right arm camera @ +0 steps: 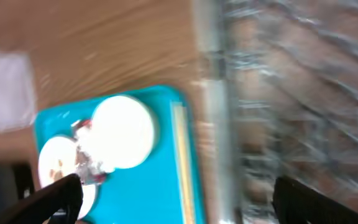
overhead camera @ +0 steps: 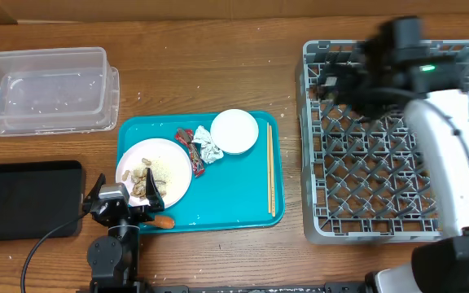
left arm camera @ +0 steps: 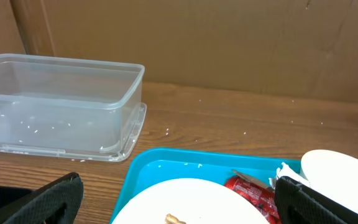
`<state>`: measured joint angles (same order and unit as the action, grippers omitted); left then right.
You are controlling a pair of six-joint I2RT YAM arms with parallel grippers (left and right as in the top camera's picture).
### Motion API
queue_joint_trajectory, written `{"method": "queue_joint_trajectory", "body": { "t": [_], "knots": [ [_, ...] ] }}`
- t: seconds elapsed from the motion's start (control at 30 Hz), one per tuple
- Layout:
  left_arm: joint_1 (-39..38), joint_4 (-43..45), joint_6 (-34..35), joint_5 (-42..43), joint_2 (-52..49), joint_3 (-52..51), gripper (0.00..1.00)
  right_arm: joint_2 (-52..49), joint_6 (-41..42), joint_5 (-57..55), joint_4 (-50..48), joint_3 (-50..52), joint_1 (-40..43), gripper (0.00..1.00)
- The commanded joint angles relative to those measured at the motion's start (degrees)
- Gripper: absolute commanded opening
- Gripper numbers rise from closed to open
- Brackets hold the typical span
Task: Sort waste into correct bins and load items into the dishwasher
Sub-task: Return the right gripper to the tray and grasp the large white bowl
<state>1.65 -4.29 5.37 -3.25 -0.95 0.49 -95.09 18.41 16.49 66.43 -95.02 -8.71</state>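
Looks like a robot lab bench. Wood-grain desk (overhead camera: 210,73) backed by plain brown cardboard sheets (left arm camera: 229,43), with a white robot arm (overhead camera: 454,155) and a black cable (overhead camera: 43,236) over it. A square grey plastic lattice dish rack (overhead camera: 340,163) sits loose on top.

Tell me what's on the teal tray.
A plate with food scraps, an orange scrap, a red wrapper, a silvery wrapper, a small white dish and chopsticks. The left gripper hides the plate's near edge.

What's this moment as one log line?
left gripper open by scrap plate | right gripper open above dish rack | wrappers, chopsticks on teal tray
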Motion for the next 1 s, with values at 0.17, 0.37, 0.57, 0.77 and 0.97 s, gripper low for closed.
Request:
{"method": "queue_joint_trajectory", "body": {
  "t": [0.17,0.37,0.57,0.77,0.97],
  "knots": [
    [0.2,0.1,-1.1,0.1,0.7,-0.2,1.00,-2.5,10.3,-14.5,-11.2,6.1,-19.8,0.95],
    [0.2,0.1,-1.1,0.1,0.7,-0.2,1.00,-10.0,10.2,-19.0,-12.4,6.1,-26.6,0.87],
    [0.2,0.1,-1.1,0.1,0.7,-0.2,1.00,-16.3,20.2,-19.4,-12.1,6.1,-27.6,0.86],
    [0.2,0.1,-1.1,0.1,0.7,-0.2,1.00,-18.2,25.2,-19.1,-11.9,6.1,-27.6,0.81],
    [0.2,0.1,-1.1,0.1,0.7,-0.2,1.00,-18.3,24.6,-17.9,-12.2,6.1,-28.2,0.79]
  ]
}}
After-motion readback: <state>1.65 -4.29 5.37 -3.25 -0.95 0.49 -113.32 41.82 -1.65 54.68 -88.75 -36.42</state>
